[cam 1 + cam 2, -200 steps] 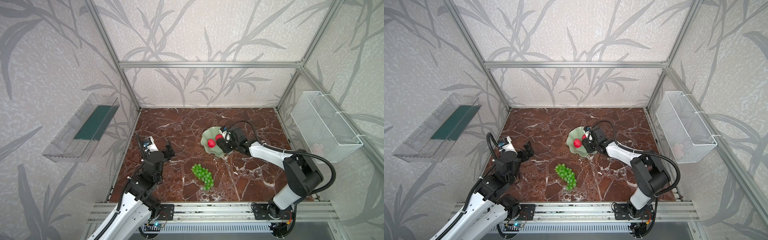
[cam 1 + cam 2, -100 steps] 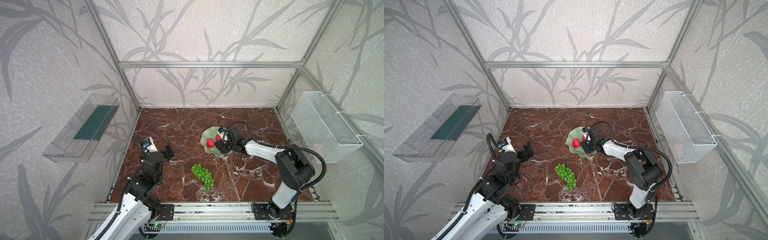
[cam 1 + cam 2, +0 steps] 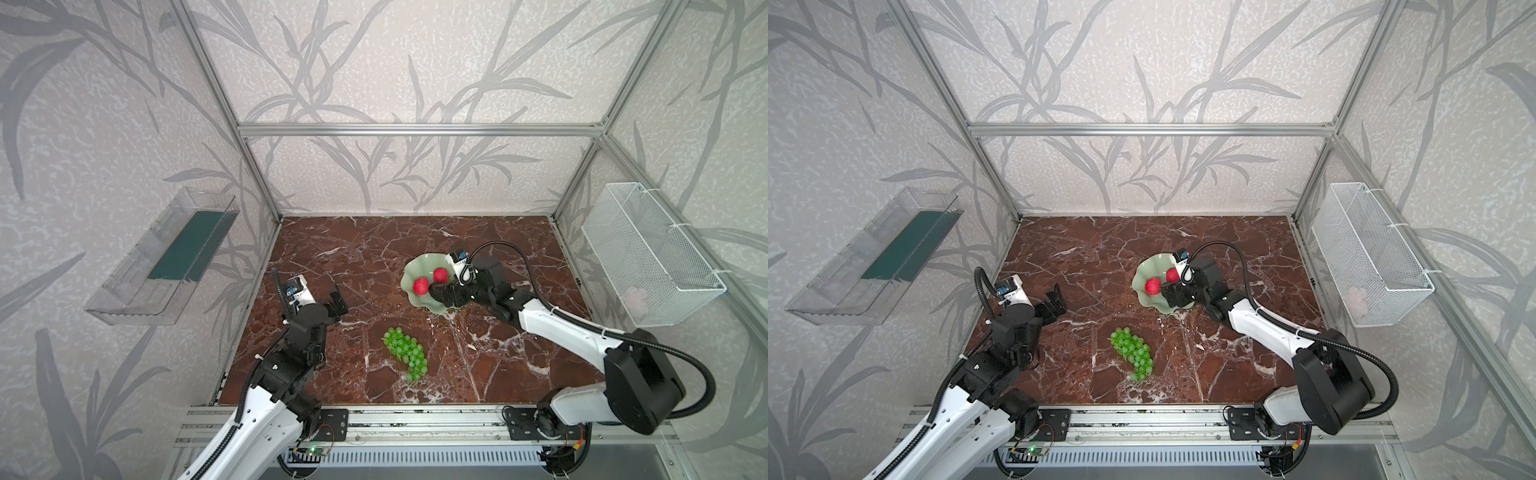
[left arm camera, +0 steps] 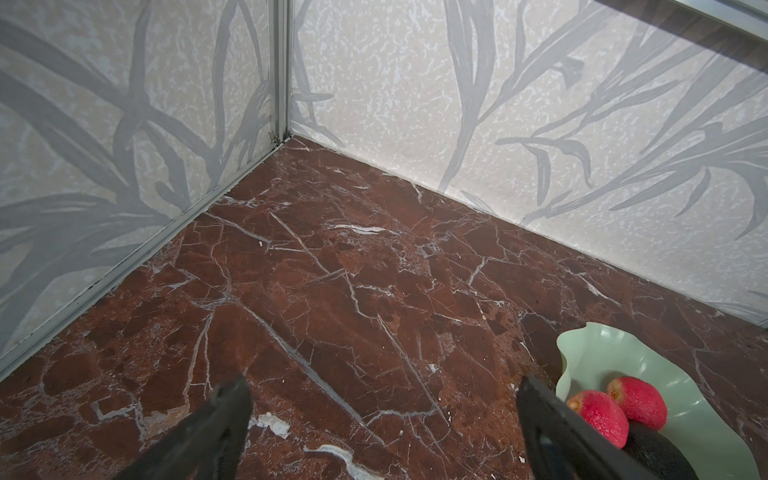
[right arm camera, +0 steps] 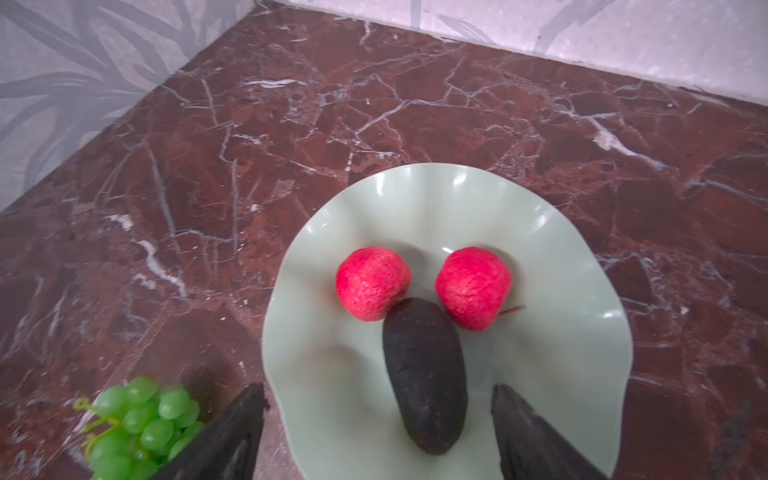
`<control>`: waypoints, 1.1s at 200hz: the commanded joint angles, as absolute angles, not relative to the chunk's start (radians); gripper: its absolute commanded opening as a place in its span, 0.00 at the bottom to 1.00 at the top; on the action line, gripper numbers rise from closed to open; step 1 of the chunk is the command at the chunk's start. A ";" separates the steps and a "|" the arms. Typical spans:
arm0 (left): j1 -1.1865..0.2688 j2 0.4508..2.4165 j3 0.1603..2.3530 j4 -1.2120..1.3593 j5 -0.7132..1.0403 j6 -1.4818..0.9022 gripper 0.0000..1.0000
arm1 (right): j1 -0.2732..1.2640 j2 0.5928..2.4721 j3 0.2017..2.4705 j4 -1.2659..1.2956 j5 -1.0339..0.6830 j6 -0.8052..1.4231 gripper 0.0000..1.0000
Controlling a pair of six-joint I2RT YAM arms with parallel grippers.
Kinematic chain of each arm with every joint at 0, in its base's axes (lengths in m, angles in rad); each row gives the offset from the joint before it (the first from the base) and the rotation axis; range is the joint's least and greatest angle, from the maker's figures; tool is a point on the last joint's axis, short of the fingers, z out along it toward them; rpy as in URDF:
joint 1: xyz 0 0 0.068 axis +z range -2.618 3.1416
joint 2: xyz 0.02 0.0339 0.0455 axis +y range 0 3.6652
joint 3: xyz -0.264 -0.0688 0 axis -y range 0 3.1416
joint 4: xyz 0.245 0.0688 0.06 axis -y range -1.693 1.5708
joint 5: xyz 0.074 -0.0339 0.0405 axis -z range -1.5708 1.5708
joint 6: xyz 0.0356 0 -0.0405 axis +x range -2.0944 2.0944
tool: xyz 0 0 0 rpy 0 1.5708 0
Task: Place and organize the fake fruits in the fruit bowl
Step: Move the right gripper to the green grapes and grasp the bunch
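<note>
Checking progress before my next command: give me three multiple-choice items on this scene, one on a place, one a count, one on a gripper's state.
1. Where do the grapes lie?
A in the fruit bowl
B on the tabletop, outside the bowl
C in the right gripper

2. How many fruits are in the bowl?
A two
B three
C four

3. How does the right gripper stand?
A shut on the avocado
B shut, holding nothing
C open, a finger either side of the avocado

Answers:
1 B, both top views show the grapes on bare marble, apart from the bowl.
2 B, two red fruits and the avocado lie in it.
3 C, the right wrist view shows a gap between each finger and the avocado.
</note>
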State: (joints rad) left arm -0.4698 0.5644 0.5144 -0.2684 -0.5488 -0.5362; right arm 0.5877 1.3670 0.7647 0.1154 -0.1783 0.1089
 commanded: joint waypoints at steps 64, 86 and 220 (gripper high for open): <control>-0.459 0.566 0.496 -0.256 -0.546 -0.578 1.00 | 0.870 1.316 0.500 0.513 -0.186 0.093 0.91; -0.459 0.566 0.492 -0.247 -0.540 -0.584 1.00 | 0.912 1.391 0.505 0.552 -0.173 0.106 0.90; -0.457 0.543 0.506 -0.272 -0.546 -0.554 1.00 | 0.986 1.743 0.590 0.656 -0.219 0.167 0.83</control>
State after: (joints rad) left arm -0.4614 0.5533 0.5022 -0.2588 -0.5259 -0.5522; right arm 0.9771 1.7008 0.5648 0.6312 -0.2111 0.1520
